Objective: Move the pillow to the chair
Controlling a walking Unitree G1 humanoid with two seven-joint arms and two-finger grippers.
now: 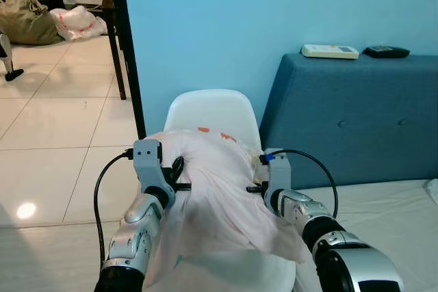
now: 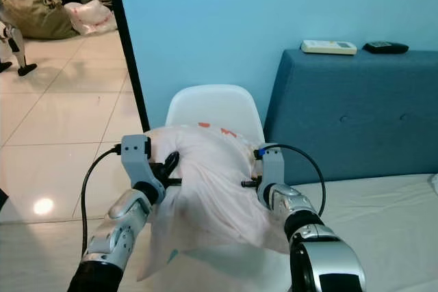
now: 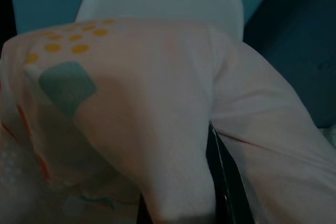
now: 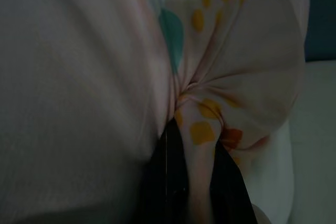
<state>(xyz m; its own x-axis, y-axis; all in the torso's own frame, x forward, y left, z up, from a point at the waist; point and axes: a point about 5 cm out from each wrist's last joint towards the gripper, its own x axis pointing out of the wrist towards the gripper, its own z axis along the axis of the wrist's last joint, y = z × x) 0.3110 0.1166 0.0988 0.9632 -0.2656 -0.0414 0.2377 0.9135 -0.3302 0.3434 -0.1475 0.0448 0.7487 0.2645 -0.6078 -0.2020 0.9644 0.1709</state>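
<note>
Left eye view shows a pale pink pillow (image 1: 219,196) held up between the two arms, directly in front of the white chair (image 1: 213,111) and hiding most of its seat; whether the pillow's lower edge touches the seat cannot be told. The left end effector (image 1: 179,172) presses into the pillow's left side, its black fingers partly buried in the fabric. The right end effector (image 1: 259,177) meets the pillow's right side.

Right wrist view shows that end effector clamped on a pinched fold of the cover, with two dark fingers (image 4: 168,177) either side of cloth printed with yellow and orange dots. Left wrist view shows two dark fingers (image 3: 226,182), one either side of a bulge of the pillow; its closure cannot be told for certain.

Behind the chair stands a light blue wall (image 1: 274,11). Just beside the chair is a blue headboard (image 1: 349,121) carrying a white remote (image 1: 330,51) and a black remote (image 1: 387,51), well apart from the pillow.
</note>
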